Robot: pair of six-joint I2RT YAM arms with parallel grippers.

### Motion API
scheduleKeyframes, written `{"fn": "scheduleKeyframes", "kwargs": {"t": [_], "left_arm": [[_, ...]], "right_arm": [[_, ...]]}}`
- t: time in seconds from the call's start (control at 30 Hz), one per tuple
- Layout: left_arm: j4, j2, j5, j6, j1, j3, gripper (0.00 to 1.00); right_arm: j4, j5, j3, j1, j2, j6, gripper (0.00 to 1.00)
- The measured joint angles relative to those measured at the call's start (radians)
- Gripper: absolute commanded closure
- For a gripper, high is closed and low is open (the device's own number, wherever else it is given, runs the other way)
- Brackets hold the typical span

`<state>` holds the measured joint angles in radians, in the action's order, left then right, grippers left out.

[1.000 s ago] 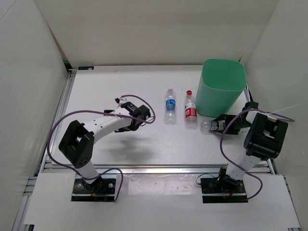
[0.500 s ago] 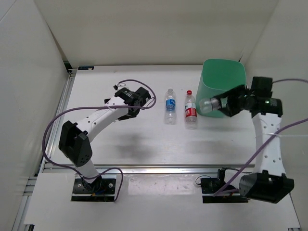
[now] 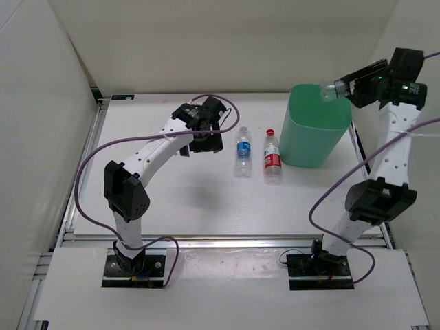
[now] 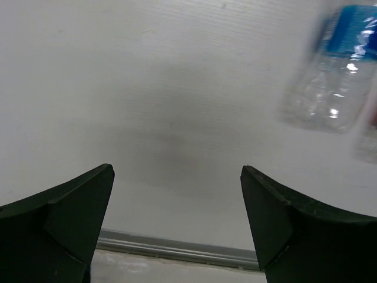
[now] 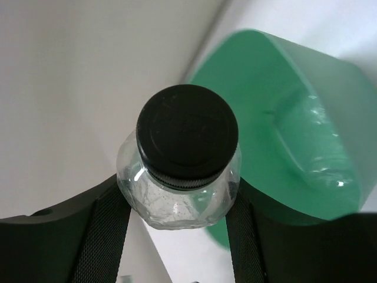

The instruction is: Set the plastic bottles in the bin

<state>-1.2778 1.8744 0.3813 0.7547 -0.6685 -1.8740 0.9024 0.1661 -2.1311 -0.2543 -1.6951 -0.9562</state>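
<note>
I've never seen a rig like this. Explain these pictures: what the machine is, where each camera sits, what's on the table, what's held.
This is a robot with two arms bolted at the near edge of a white table. One picture looks down from above and behind them; the other two come from a camera on each wrist. The left gripper is open and empty, hovering beside the blue-labelled bottle, which lies on the table next to the red-labelled bottle. The right gripper is shut on the dark-capped bottle, raised near the top of the green bin.
</note>
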Motion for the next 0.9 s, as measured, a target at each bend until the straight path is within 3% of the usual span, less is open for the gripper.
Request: {"fn": "scheduleKeyframes", "kwargs": {"t": [0.03,0.07,0.13,0.3,0.47,0.67,0.9], "left_arm": [[0.013,0.014,-0.025,-0.008,0.006,-0.019,0.0],[0.028,0.028,-0.055,-0.013,0.014,-0.033,0.0],[0.042,0.068,-0.113,-0.022,0.033,-0.059,0.0],[0.093,0.226,-0.254,-0.038,0.071,-0.172,0.0],[0.21,0.364,-0.382,-0.062,0.077,-0.292,0.0],[0.331,0.427,-0.476,-0.101,0.072,-0.321,0.0],[0.418,0.502,-0.511,-0.146,0.057,-0.362,0.0]], "right_arm": [[0.002,0.006,0.024,-0.001,-0.025,0.004,0.35],[0.006,0.019,0.042,-0.001,-0.055,0.014,0.19],[0.024,0.051,0.046,-0.001,-0.116,0.038,0.0],[0.071,0.122,0.047,0.006,-0.158,0.134,0.0],[0.067,0.14,0.151,0.011,0.012,0.188,0.0],[0.049,0.188,0.278,0.013,0.232,0.215,0.0],[0.048,0.201,0.397,0.018,0.281,0.232,0.0]]}}
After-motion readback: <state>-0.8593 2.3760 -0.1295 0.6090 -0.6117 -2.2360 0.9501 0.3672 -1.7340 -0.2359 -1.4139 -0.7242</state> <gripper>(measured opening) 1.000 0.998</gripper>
